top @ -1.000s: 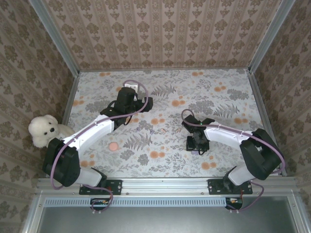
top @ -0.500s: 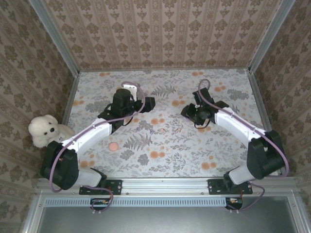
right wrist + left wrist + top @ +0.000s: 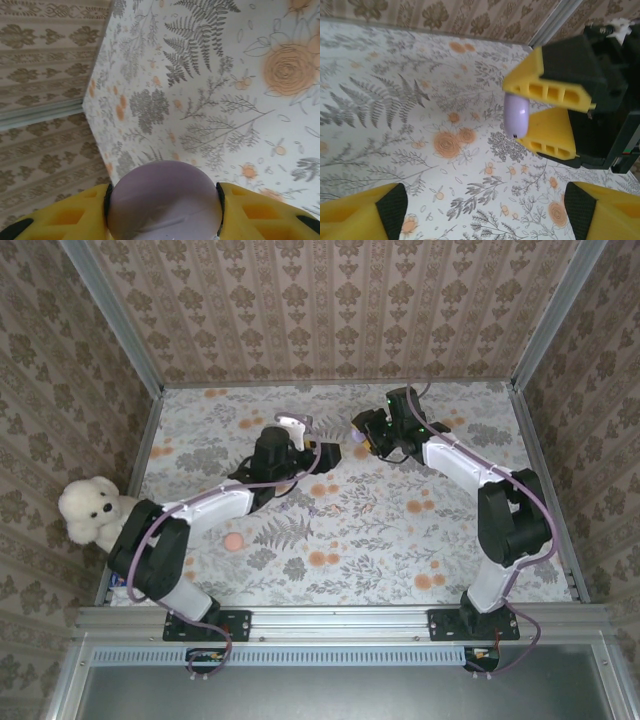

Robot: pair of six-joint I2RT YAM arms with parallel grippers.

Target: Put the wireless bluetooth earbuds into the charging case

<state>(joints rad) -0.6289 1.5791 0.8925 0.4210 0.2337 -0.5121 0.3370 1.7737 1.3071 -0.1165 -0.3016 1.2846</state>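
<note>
Lilac plastic, glossy and pebble-round: the charging case (image 3: 516,116) sat pinched in the right gripper (image 3: 162,207), upper right of the left wrist frame, apparently held clear of the floral-print bench (image 3: 395,100). Yellow ribbed fingers (image 3: 545,90) clamped it from opposite sides. Judged light, rigid and slippery on its curves, so a hold across the broad sides seemed safest. Left gripper (image 3: 485,207) stood wide apart, empty, facing the case.

Rounded lilac charging case (image 3: 516,116), aloft
</note>
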